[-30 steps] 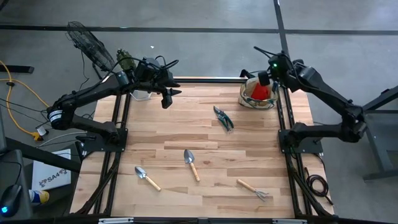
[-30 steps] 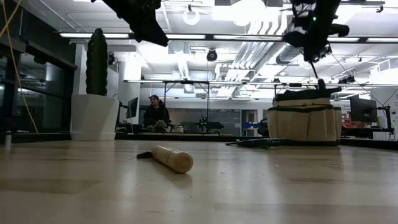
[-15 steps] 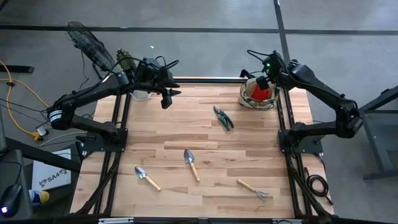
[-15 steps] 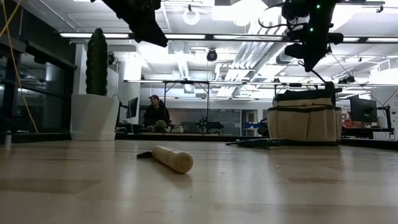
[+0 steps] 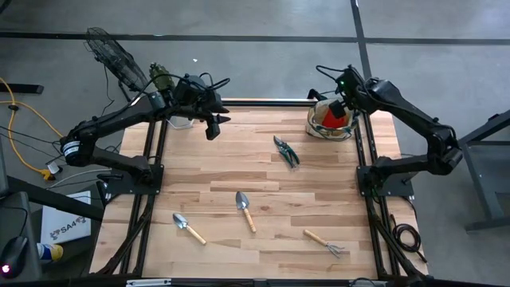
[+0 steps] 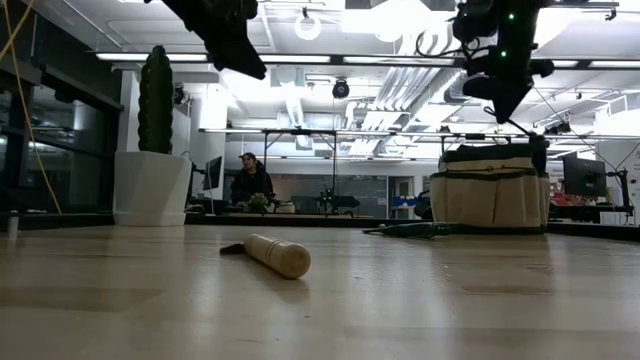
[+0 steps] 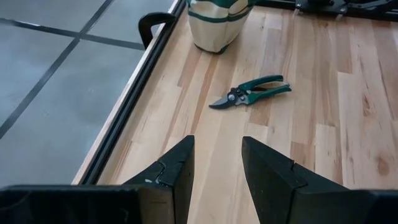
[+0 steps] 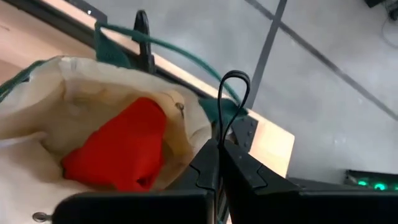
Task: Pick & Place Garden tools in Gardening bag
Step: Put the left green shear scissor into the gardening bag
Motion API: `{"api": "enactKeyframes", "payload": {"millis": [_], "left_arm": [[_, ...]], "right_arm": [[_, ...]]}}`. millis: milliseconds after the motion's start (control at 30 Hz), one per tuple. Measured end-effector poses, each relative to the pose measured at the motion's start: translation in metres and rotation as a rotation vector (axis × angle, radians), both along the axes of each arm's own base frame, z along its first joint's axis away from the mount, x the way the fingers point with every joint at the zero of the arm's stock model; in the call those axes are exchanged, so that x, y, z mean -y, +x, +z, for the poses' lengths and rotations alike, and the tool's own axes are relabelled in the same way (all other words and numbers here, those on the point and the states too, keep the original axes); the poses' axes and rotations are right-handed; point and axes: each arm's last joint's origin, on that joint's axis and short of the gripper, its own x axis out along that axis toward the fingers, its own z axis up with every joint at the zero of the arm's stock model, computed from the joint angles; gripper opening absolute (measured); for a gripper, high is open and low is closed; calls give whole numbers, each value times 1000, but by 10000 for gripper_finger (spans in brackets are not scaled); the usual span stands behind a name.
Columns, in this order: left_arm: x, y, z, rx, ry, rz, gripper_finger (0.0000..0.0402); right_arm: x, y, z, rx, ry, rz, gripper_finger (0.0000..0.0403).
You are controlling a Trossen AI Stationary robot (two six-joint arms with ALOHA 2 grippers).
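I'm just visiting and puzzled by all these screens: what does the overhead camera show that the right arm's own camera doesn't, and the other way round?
Only the high view shows the two trowels, the rake, the pruners and the left gripper hanging over the table's far left. Only the right wrist view shows the right gripper shut on a thin black loop. Both show the gardening bag with the red piece inside.

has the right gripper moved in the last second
Yes. The right gripper has moved down a little, staying over the round tan fabric gardening bag, pinching a thin dark wire loop.
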Motion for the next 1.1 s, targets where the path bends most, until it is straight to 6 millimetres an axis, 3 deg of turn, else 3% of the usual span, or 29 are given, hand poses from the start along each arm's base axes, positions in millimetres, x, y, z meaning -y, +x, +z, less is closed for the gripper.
{"api": "enactKeyframes", "payload": {"millis": [467,933,1100], "left_arm": [[-1,0,0,-9,18,36,129],[-1,-1,-1,-23,9,36,129],[-1,-1,-1,-23,9,36,129]], "right_arm": [[10,3,1,-1,-115,-91,3],[18,10,-12,-35,-72,-112,4],[17,8,-8,-20,-89,-120,25]]}}
